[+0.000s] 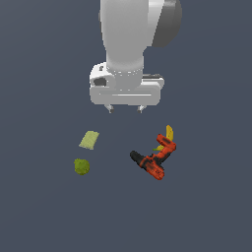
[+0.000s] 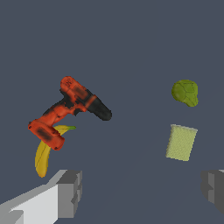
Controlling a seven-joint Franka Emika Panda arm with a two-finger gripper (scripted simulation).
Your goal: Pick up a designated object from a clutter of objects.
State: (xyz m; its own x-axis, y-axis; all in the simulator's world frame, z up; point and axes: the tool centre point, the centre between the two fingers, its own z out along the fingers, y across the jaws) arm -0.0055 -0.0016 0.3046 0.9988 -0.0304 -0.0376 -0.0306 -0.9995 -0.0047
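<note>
Pale yellow-green pad (image 1: 89,140) lies flat on the floor, just beside the olive ball (image 1: 81,166), well apart from the drill (image 1: 153,160). Our gripper (image 1: 125,109) hangs above, jaws open and empty. We see the pad offset toward the exterior view's left; long axis runs roughly toward the ball.

This was no real room but a simulated test scene: a flat, featureless slate-blue ground (image 1: 39,211) filled every frame edge to edge, with no walls, furniture or horizon. The few items near the middle of the exterior view, a power drill (image 1: 152,160), a banana (image 1: 169,131), a green ball (image 1: 81,166) and a pale pad (image 1: 89,140), looked like rendered models with flat shading.
</note>
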